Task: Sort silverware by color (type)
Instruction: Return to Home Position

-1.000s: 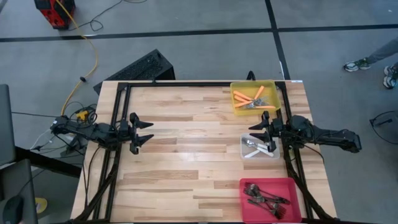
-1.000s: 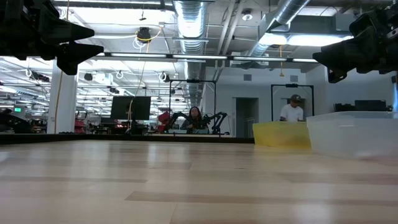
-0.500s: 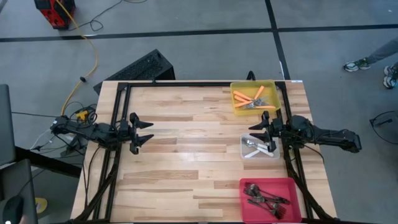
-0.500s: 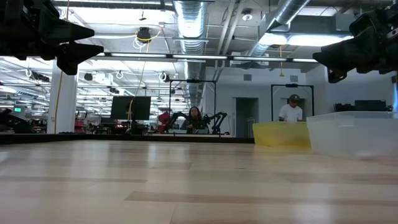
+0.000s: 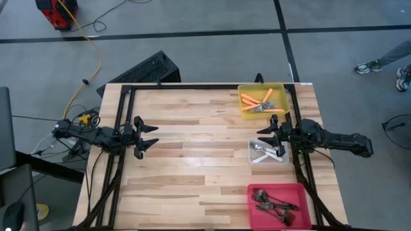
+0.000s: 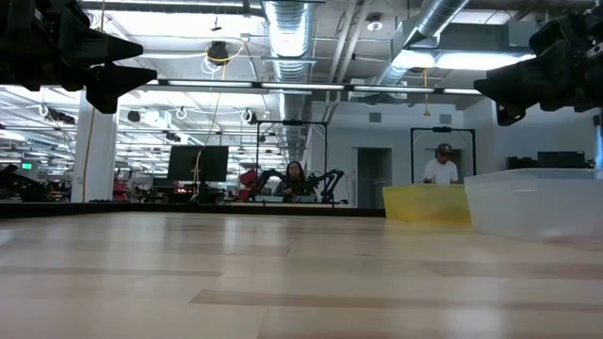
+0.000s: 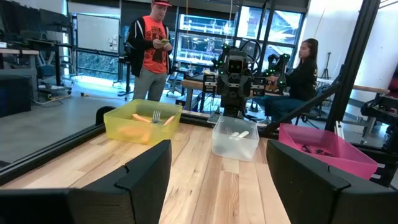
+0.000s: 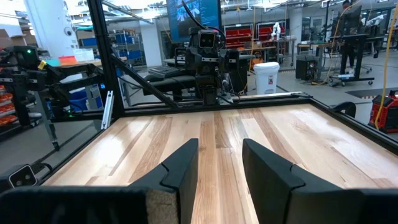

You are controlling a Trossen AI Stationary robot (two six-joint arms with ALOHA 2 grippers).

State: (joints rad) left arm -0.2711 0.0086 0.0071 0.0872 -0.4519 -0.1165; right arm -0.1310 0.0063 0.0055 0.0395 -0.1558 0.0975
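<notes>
silverware [image 5: 275, 204] sorted into three bins down the right side of the table [image 5: 192, 173]; my left gripper [image 5: 153, 136] and right gripper [image 5: 266, 141] hang empty.
seen from above, orange forks [image 5: 255, 100] lie in the yellow bin [image 5: 241, 110] at the upper right corner, pale forks [image 5: 261, 149] in the clear bin [image 5: 270, 162] at the middle of that edge, black forks [image 5: 266, 196] in the red bin [image 5: 303, 191] at the lower right corner. my left gripper hovers over the table's left side, well apart from every bin, fingers [image 7: 146, 174] spread wide. my right gripper hovers above the clear bin, pointing toward the left one, its fingers [image 8: 180, 165] parted too.
</notes>
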